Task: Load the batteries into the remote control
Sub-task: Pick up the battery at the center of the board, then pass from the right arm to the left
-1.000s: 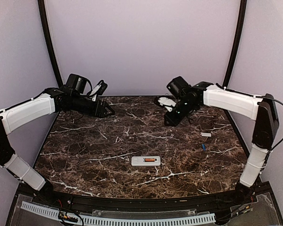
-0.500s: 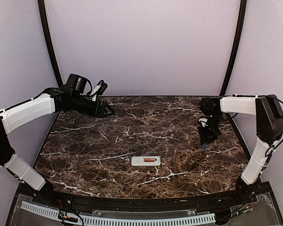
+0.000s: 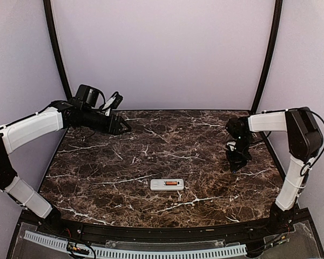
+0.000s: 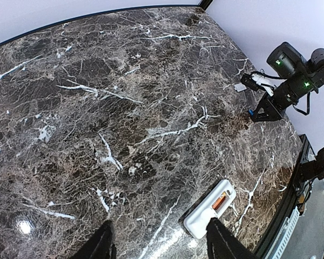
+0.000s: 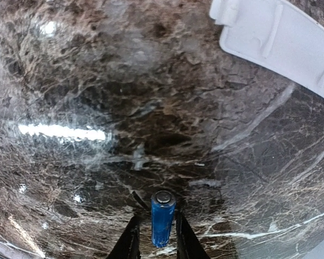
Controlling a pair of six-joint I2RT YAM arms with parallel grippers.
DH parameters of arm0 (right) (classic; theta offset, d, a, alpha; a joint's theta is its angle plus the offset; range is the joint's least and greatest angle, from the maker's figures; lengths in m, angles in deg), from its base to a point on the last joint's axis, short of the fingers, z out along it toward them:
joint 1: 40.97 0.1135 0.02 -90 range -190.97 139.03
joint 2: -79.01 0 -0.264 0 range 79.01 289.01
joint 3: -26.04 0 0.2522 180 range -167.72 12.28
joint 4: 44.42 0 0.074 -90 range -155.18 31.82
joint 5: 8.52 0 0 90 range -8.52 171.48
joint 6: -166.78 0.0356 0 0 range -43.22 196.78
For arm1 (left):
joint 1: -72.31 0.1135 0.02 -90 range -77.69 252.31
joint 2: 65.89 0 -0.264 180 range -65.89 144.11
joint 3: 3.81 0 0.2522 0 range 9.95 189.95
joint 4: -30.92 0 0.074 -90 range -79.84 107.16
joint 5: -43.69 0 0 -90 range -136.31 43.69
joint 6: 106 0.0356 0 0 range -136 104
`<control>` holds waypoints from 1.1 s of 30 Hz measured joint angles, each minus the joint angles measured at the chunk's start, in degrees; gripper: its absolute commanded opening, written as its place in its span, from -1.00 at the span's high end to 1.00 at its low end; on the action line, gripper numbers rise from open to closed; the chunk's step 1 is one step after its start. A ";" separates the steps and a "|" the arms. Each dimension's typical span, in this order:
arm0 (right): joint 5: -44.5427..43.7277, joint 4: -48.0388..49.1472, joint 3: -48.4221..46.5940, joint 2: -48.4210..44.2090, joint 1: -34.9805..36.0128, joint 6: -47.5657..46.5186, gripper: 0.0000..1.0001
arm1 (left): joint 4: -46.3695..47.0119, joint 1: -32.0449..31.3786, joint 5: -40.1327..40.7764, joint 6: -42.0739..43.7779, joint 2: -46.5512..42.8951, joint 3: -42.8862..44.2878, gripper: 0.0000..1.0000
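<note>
We see a dark brown marble-patterned table (image 3: 124,162) veined white, a white remote control (image 3: 167,185) with an orange battery (image 3: 171,184), a blue battery (image 5: 162,218), a white cover plate (image 5: 281,40).

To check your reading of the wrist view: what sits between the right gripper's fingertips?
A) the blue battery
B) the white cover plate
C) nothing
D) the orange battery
A: the right wrist view shows the blue battery between the fingertips of the right gripper, while the orange battery lies in the remote control.

No legible text, labels, or numbers
</note>
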 measured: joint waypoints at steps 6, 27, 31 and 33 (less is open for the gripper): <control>-0.24 -0.22 -0.02 0.28 0.00 -0.20 1.00 | 0.00 0.00 0.04 0.00 0.00 0.00 -0.13; 20.59 -3.08 -19.76 -5.14 12.50 -8.76 1.00 | 28.15 -0.52 -4.11 8.81 -21.75 -23.56 -0.06; 23.87 -4.94 -27.98 -4.17 18.64 -9.75 1.00 | 39.26 -7.69 -4.17 27.06 -31.91 -31.50 -0.10; 24.61 -6.19 -31.34 -3.32 21.14 -10.05 1.00 | 39.58 -14.56 -2.86 39.52 -32.63 -31.56 -0.10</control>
